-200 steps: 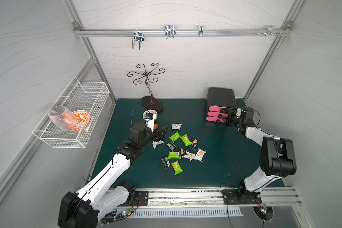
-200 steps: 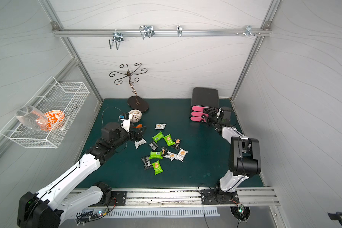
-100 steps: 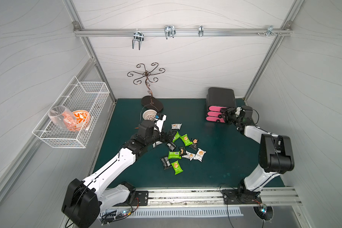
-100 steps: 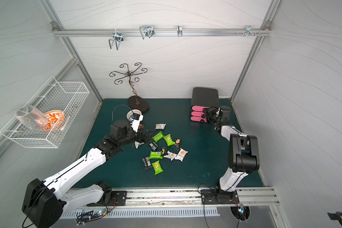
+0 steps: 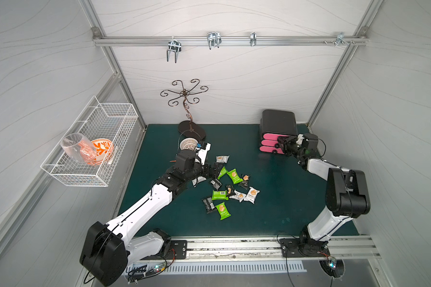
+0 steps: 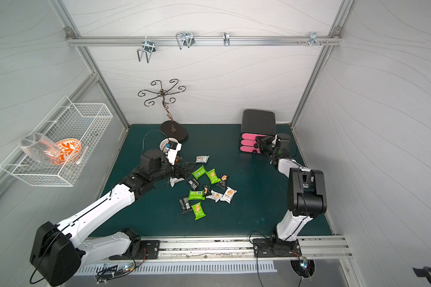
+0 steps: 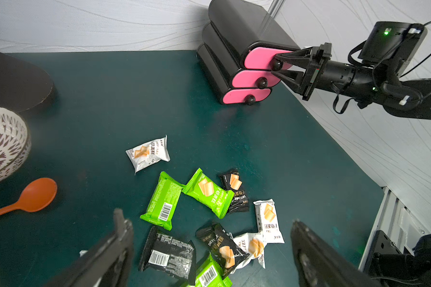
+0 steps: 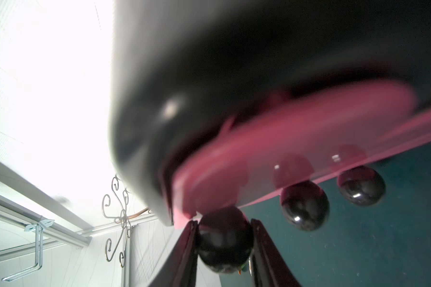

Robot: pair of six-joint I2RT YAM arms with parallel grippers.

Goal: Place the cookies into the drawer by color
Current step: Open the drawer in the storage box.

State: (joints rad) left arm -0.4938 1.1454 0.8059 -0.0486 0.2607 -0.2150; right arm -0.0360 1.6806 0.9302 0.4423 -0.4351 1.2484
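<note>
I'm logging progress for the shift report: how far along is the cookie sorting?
Done: nothing yet; all cookies lie on the mat, and the drawers look shut. In hand: the right gripper is closed on the top knob; the left gripper hangs open over the pile. Left: open the drawers and sort every packet by color.

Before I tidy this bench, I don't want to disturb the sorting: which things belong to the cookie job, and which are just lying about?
Part of the job: green packets, black packets, white packets; drawer unit; right pincer gripping its top knob; left pincer open over them.

Just lying about: patterned bowl, orange spoon, metal stand, wire basket with glass, rail hooks.
</note>
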